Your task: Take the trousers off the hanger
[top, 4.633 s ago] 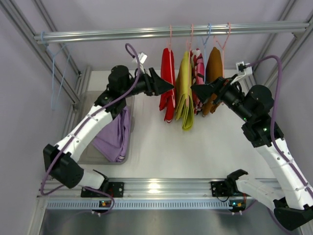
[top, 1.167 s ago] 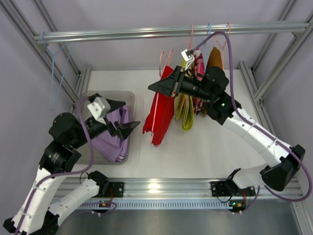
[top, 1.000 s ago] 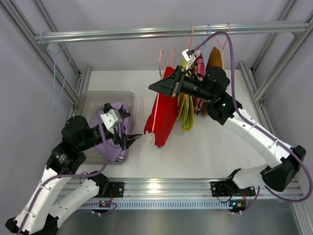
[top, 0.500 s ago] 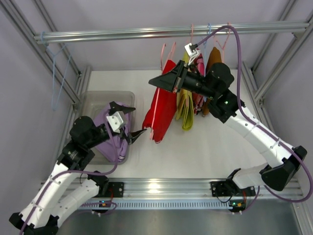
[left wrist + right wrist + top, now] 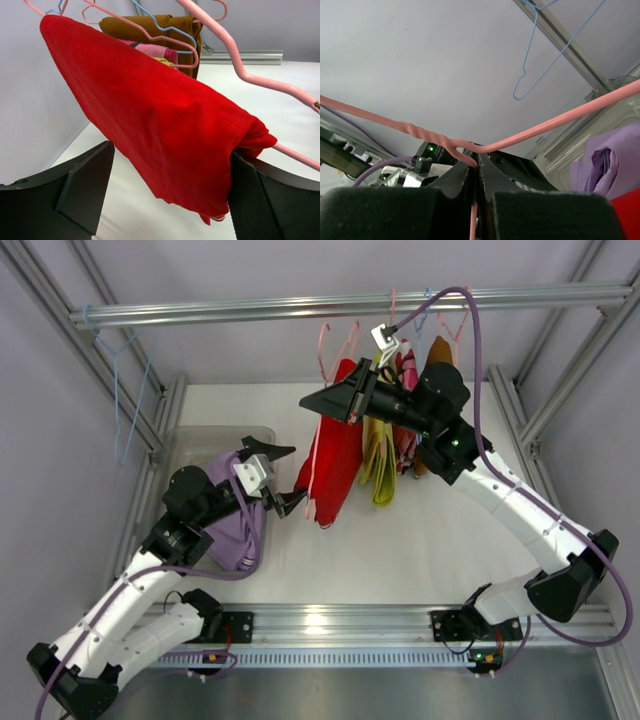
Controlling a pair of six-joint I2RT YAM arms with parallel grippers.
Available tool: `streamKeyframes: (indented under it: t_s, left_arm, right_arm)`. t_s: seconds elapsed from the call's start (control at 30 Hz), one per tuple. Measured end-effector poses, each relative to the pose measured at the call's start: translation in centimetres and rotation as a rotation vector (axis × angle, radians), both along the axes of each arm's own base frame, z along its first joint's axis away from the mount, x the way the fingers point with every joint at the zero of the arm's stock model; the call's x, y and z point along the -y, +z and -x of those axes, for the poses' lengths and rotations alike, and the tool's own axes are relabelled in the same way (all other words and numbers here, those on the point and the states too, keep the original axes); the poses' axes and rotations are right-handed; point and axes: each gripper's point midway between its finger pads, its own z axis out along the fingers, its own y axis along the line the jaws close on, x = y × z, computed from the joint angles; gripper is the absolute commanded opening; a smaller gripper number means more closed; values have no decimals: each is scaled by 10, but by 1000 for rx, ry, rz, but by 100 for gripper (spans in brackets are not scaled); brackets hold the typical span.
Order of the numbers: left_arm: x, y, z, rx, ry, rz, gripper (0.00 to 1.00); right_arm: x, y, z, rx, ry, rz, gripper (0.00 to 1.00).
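Note:
My right gripper [image 5: 305, 403] [image 5: 477, 160] is shut on the neck of a pink hanger [image 5: 323, 345] [image 5: 545, 127] held off the rail. Red trousers [image 5: 335, 455] [image 5: 165, 125] are draped over that hanger [image 5: 250, 77], with a white hem stripe just showing at the low end. My left gripper [image 5: 290, 477] [image 5: 170, 195] is open, its jaws standing either side of the trousers' lower end; the right finger is against the cloth and the left finger stands apart. Lilac trousers [image 5: 235, 525] [image 5: 607, 155] lie in the bin. Yellow-green trousers [image 5: 380, 460] hang on the rail.
A clear plastic bin [image 5: 190, 445] sits at the left of the table. The metal rail [image 5: 300, 308] spans the back, with a pink patterned garment and a brown one [image 5: 438, 360] [image 5: 150, 22] on hangers. A bare blue hanger [image 5: 120, 390] [image 5: 530, 75] hangs at its left end.
My left arm has swung up and right from the bin until its jaws stand around the red trousers' lower end, and they have widened a little. The right gripper has raised the hanger slightly.

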Motion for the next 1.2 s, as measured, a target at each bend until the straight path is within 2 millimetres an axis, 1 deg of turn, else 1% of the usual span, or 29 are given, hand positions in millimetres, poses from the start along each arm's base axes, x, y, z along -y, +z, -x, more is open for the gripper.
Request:
streamKeyframes:
  t_s: [0.03,0.13,0.17,0.23,0.27,0.37,0.4,0.43,0.47,0.63,0.77,0.83,0.97,1.03,1.1,1.2]
  left_arm:
    - [2,1,-1,8,-1,2,81]
    - [5,2,-5,18,-4,3,72]
    - [7,1,-6,17,-6,4,65]
    - [11,0,-7,11,-13,6,56]
    - [13,-1,-8,8,-18,6,45]
    - [17,-3,-12,-12,-18,6,27]
    - [18,-2,-13,-15,-16,8,10]
    - [18,1,-14,-16,-13,10,1]
    - [18,4,-14,-15,-10,14,0]
    - [10,17,-14,-30,31,15,0]
    - [-1,32,-13,-73,84,18,0]
    - [-7,45,-12,-86,112,29,0]
    - [-21,81,-10,-87,175,73,0]
    - [-26,98,-9,-85,194,97,0]
    - [-30,114,-7,-80,210,126,0]
    - [-37,133,-7,-83,240,154,0]
  right_arm:
    - [0,1,1,3,1,-2,0]
    - [1,4,1,13,1,-8,0]
    - [1,4,1,13,0,-8,0]
    - [1,4,0,17,-2,-7,0]
    - [1,4,0,18,-4,-7,0]
    - [1,4,0,21,-5,-5,0]
    - [1,4,0,24,-6,-4,0]
    - [1,4,0,25,-6,-4,0]
    - [1,4,-1,26,-7,-4,0]
    - [5,3,1,34,-11,-14,0]
    - [13,-11,10,26,-12,-2,0]
    - [14,-20,12,22,-13,9,0]
    - [12,-51,10,-8,-7,56,0]
    - [11,-63,9,-25,-4,74,0]
    - [10,-70,9,-26,0,88,0]
    - [10,-74,8,-21,-1,93,0]
